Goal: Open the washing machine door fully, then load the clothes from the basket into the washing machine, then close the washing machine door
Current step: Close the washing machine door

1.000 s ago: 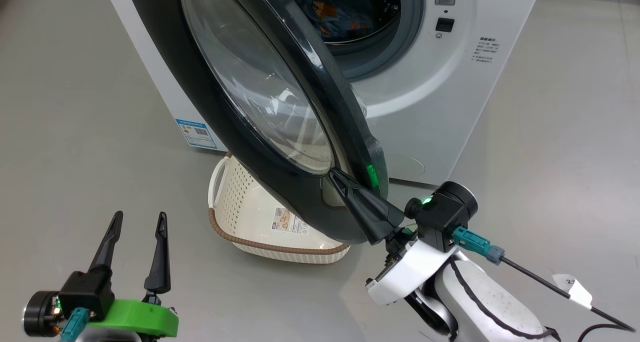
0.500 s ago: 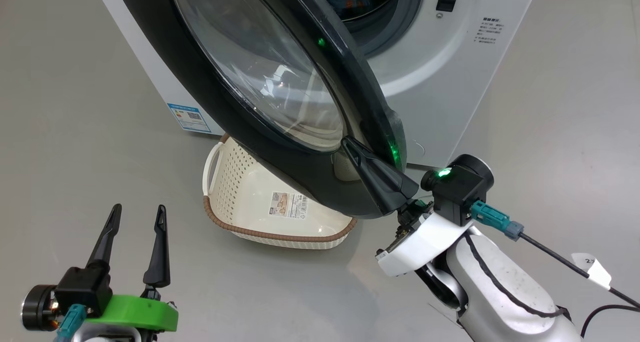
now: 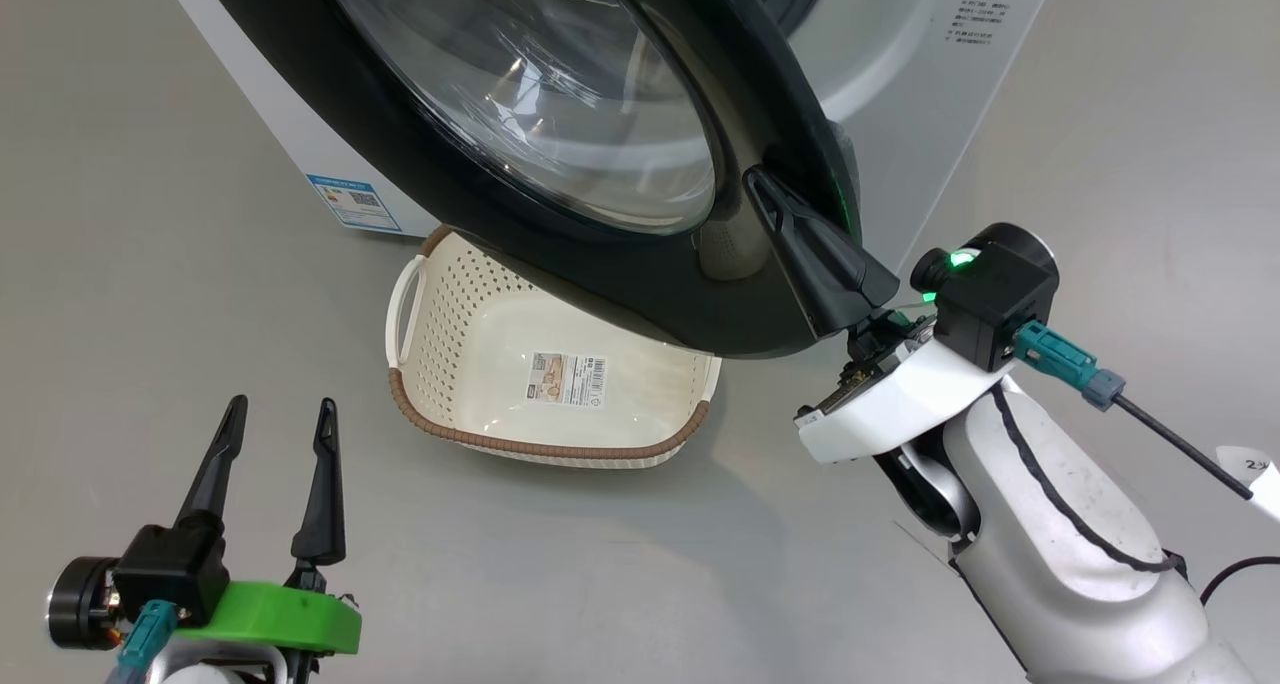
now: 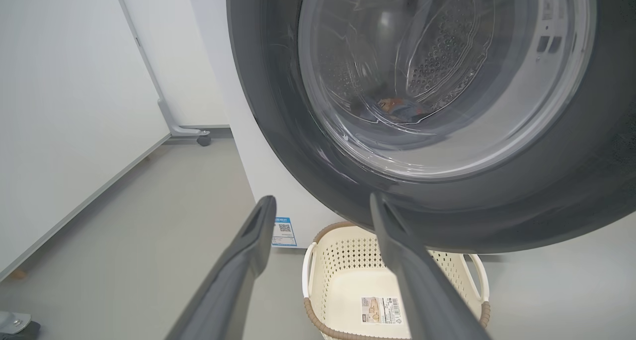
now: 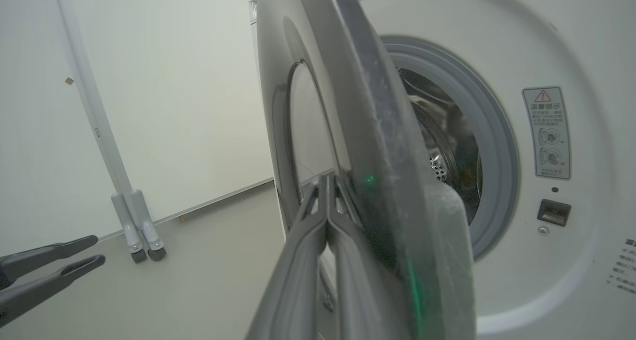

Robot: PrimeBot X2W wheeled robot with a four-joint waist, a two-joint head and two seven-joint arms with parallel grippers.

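Note:
The washing machine door point(image 3: 420, 164), black-rimmed with a clear glass bowl, stands partly open over the basket point(image 3: 545, 451). My right gripper point(image 3: 760, 182) is shut, and its fingers point(image 5: 325, 201) lie against the door's outer face near the free edge. The clothes point(image 4: 392, 105) show through the glass, low in the drum of the washing machine point(image 3: 900, 94). The cream basket holds nothing but a label. My left gripper point(image 3: 280, 411) is open at the lower left, apart from the basket and the door, its fingers point(image 4: 248, 250) pointing at the door's lower rim.
A blue sticker point(image 3: 350, 201) sits low on the machine's side. A white partition on castors point(image 5: 139, 235) stands to the machine's left, with grey floor before it. A black cable point(image 3: 1170, 434) trails from my right wrist.
The head camera has shifted. My shut right gripper moved forward toward the machine with the door, which swung nearer the opening. More of the basket now shows. The left gripper moved slightly.

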